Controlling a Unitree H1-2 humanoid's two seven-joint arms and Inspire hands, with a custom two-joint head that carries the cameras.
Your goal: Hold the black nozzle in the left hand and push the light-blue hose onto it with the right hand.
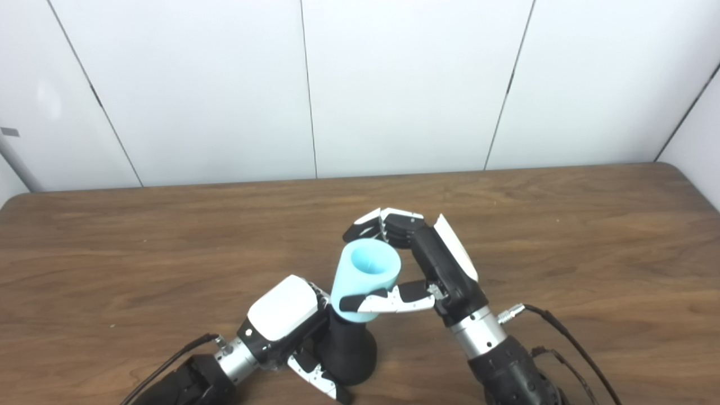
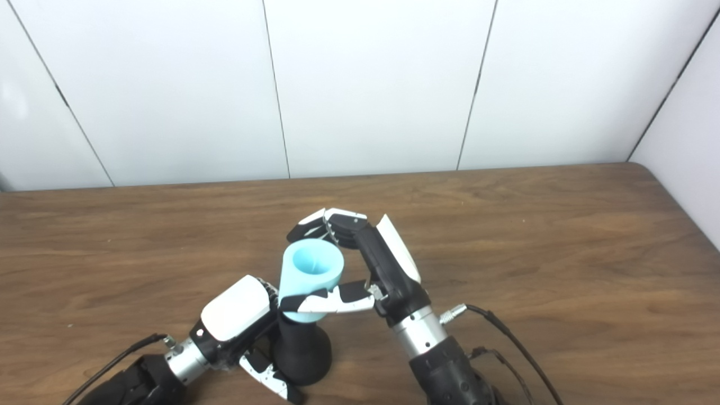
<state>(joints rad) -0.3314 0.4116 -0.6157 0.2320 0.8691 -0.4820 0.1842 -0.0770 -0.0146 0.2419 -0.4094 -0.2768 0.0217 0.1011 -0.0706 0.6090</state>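
Observation:
The black nozzle (image 1: 349, 351) stands upright on its flared base at the table's near middle. My left hand (image 1: 284, 323) is shut on its left side, thumb in front of the base. The light-blue hose (image 1: 365, 278), a short wide tube with its open end up, sits on top of the nozzle, tilted slightly right. My right hand (image 1: 424, 264) is shut on the hose, thumb across its front and fingers curled behind its far rim. In the right eye view the hose (image 2: 308, 277) sits on the nozzle (image 2: 301, 349) the same way.
The wooden table (image 1: 562, 236) stretches wide to both sides and back to a white panelled wall. Black cables (image 1: 562, 332) trail from my right wrist over the table's near right.

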